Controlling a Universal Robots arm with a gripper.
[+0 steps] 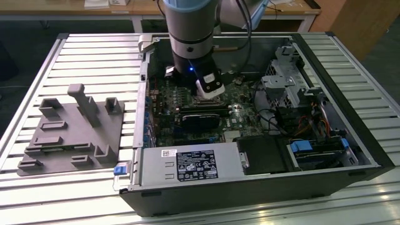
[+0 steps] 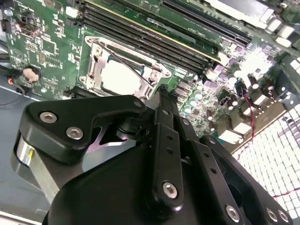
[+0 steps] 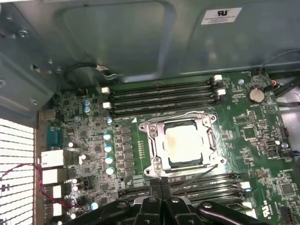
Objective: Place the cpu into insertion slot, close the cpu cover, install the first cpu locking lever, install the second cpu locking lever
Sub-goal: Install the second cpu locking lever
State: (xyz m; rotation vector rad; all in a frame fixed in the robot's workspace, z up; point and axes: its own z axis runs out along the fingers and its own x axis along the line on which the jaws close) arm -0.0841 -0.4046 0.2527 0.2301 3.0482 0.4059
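Gripper (image 3: 161, 183) tips are pressed together, pinching nothing (as far as I see); the cpu (image 3: 185, 143) sits in the insertion slot (image 3: 180, 162) just beyond them, under the lowered cpu cover (image 3: 157, 136).

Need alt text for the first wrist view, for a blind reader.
A silver chip sits on a green circuit board, with a metal frame lying flat around it. The robot's black hand, fingers together, is at the frame's edge by a thin wire lever.

only the logo readable on case sticker (image 3: 220, 15)
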